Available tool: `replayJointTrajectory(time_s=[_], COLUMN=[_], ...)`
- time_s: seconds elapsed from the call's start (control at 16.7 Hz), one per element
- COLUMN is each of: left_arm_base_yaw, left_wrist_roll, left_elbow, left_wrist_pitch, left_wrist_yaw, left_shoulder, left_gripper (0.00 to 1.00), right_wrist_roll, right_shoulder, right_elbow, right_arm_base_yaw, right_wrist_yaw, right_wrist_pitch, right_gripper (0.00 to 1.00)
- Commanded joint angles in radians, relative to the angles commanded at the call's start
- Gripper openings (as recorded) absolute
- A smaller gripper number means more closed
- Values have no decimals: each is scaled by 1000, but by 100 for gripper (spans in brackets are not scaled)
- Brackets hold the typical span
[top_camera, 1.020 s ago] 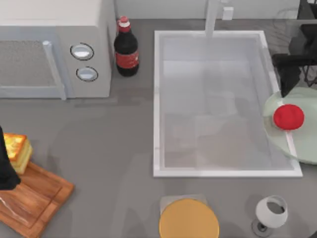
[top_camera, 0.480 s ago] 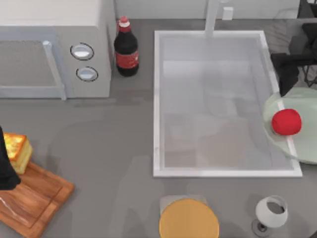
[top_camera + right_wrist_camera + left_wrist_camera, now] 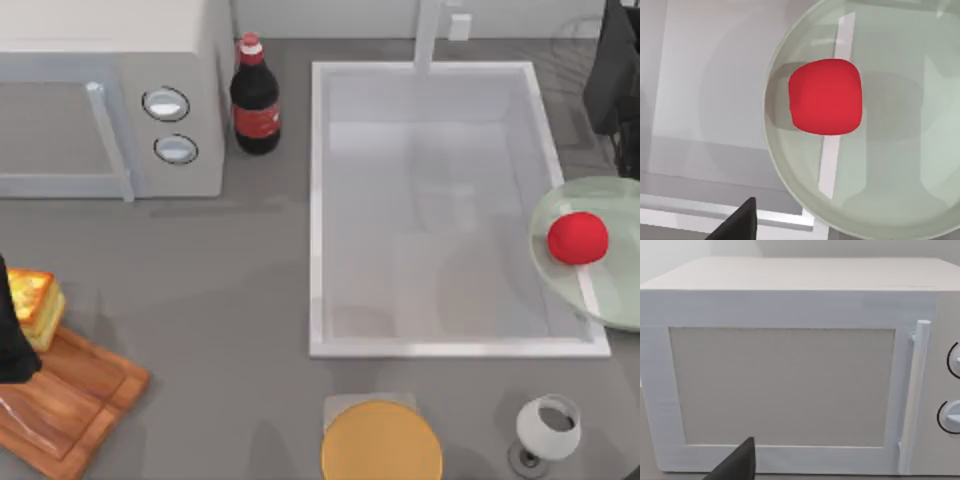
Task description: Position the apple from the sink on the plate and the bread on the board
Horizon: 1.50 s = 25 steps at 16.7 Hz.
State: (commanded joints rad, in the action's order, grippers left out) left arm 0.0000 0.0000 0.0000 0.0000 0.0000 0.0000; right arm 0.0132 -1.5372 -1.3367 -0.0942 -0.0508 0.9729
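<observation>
Up at the top view's right edge, the right arm's dark gripper (image 3: 612,85) sits clear of everything; whether its fingers are parted cannot be told. Below it, the small bright red round apple (image 3: 577,238) (image 3: 825,96) rests on the large pale green translucent plate (image 3: 600,300) (image 3: 890,200), which overlaps the right rim of the big white-rimmed rectangular sink (image 3: 315,200) (image 3: 700,75). At the left edge, the left gripper (image 3: 12,340) hangs in front of the blocky yellow bread (image 3: 35,305) with its golden crust; its finger state also cannot be told. That bread sits at the far corner of the brown wooden cutting board (image 3: 70,400). The left wrist view faces a grey microwave (image 3: 790,365) (image 3: 110,90).
</observation>
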Motion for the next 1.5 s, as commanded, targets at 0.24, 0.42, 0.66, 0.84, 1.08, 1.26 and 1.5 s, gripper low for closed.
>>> replayJointTrajectory(time_s=[0.24,0.42,0.66,0.84,1.08,1.26,1.5], left_arm_base_yaw=[0,0,0,0,0,0,0], left_wrist_roll=[0,0,0,0,0,0,1], left_elbow=[0,0,0,0,0,0,11], left_wrist_pitch=[0,0,0,0,0,0,-9], left_wrist_yaw=[0,0,0,0,0,0,0], left_shoulder=[0,0,0,0,0,0,11], left_gripper=[100,100,100,100,100,100,100], right_wrist_roll=[-3,-6,-10,-12,-13,-13,-13], right_shoulder=[439,781,1180,1393,1529,1537,1537], right_elbow=[355,641,995,1197,1329,1337,1337], right_arm_base_yaw=[24,43,68,82,94,94,94], right_wrist_yaw=[13,23,36,44,50,51,51], right_wrist_pitch=[-248,-448,-699,-852,-966,-973,-973], right_gripper=[100,100,100,100,100,100,100])
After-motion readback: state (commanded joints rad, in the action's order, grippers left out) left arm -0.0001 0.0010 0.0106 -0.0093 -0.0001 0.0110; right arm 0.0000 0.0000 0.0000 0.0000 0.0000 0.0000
